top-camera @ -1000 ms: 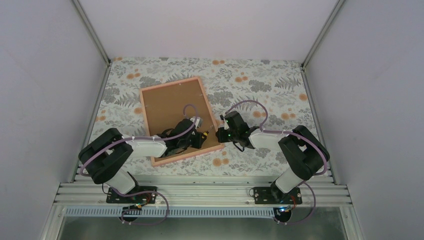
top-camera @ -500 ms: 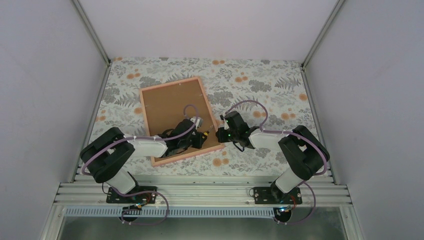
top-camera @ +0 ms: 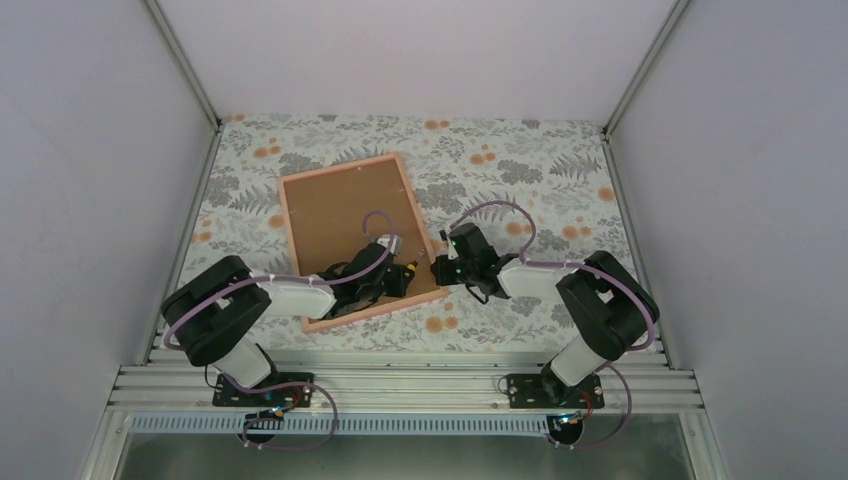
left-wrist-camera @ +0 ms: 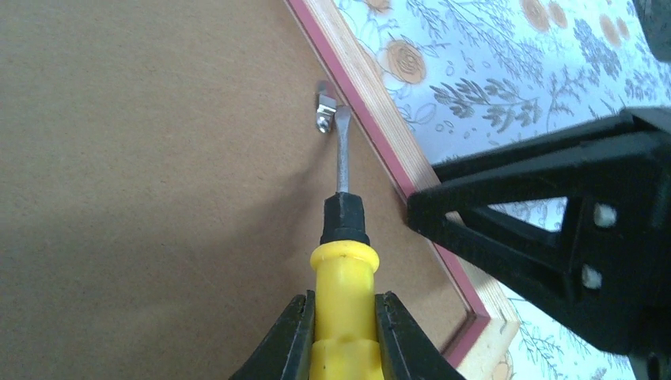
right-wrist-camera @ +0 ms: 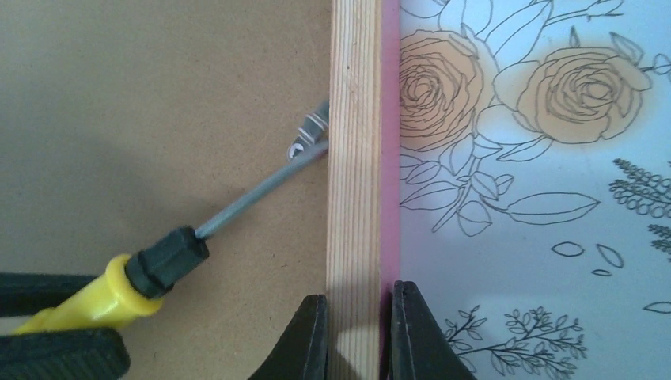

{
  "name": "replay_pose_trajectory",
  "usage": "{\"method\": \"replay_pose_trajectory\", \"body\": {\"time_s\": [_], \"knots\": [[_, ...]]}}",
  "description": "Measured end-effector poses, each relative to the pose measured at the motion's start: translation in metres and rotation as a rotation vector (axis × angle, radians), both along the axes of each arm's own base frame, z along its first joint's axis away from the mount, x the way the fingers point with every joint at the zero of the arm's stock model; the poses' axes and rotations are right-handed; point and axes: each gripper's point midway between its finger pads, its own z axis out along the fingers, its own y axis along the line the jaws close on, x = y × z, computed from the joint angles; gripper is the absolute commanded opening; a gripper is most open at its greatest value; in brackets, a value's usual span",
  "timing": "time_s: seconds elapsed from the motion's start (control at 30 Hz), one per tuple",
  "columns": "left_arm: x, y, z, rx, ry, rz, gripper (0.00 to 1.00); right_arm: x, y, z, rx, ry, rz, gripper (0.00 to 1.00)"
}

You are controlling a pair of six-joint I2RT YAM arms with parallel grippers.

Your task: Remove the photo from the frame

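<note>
Top view, change: the left gripper has stayed in place over the backing board. The frame and the right gripper have not shifted.
Top view, photo: not visible. I judge it lies beneath the backing board, with the frame face down.
Left wrist, fingers: closed tight on the yellow handle of the screwdriver. Its blade tip touches the metal clip just beside the frame's edge.
Right wrist, fingers: pinched shut on the wooden rail, steadying it.
Right wrist, meaning: the metal clip still reaches the wooden rail, so the board looks locked in. The lack of advance suggests prying has only begun.
</note>
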Motion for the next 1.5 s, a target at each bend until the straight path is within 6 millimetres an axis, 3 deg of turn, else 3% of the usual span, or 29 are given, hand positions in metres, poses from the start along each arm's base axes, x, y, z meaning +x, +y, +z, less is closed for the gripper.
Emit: {"method": "replay_pose_trajectory", "body": {"time_s": [0.33,0.53,0.77,1.17,1.5], "knots": [[0.002,0.007,0.000,-0.053,0.006,0.093,0.02,-0.001,0.003,0.000,0.016,-0.009,0.007,0.04],[0.018,0.041,0.000,-0.003,-0.036,0.241,0.02,-0.003,0.002,0.000,0.013,-0.001,0.009,0.04],[0.013,0.053,0.011,0.000,-0.052,0.259,0.02,-0.005,0.000,0.000,0.011,0.002,0.009,0.04],[0.004,0.043,0.016,0.028,-0.055,0.138,0.02,-0.005,0.000,0.000,0.011,0.002,0.009,0.04],[0.013,0.014,0.028,0.053,-0.063,0.000,0.03,-0.005,0.000,0.000,0.010,0.002,0.009,0.04]]}}
